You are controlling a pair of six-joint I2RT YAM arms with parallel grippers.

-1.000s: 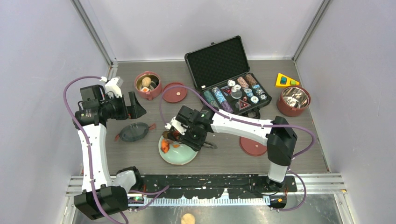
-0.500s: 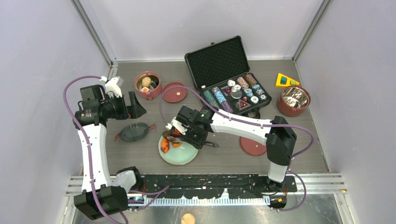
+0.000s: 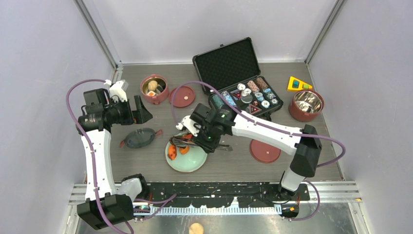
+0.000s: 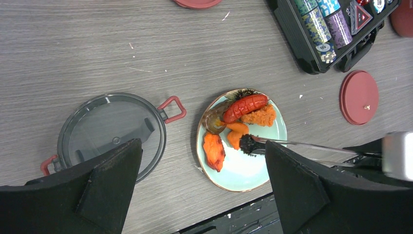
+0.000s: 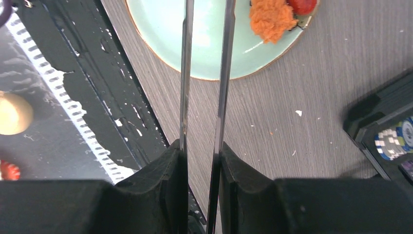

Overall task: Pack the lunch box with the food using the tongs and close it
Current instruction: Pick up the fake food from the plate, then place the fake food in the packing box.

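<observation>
The pale green plate (image 4: 253,168) holds the food: a red sausage (image 4: 245,107), an orange crumbed piece (image 4: 260,116) and orange-red bits (image 4: 214,151). My right gripper (image 5: 202,190) is shut on the silver tongs (image 5: 186,73), squeezing both arms. The tong tips are over the plate, holding no food. One maroon lunch box tier (image 3: 154,88) at the back left has food in it. A second tier (image 3: 306,105) stands far right. My left gripper (image 3: 140,110) hangs open above the table, left of the plate, holding nothing.
The dark clip-on lid (image 4: 112,134) lies left of the plate. Red inner lids lie at the back (image 3: 182,96) and right of the plate (image 3: 265,151). An open black poker chip case (image 3: 238,78) and a yellow wedge (image 3: 298,84) sit behind. A beige bun (image 3: 196,228) lies below the table's front rail.
My right gripper has squeezed the tongs narrower. The right arm's elbow has swung to the right and the gripper has risen slightly. The left arm has not moved.
</observation>
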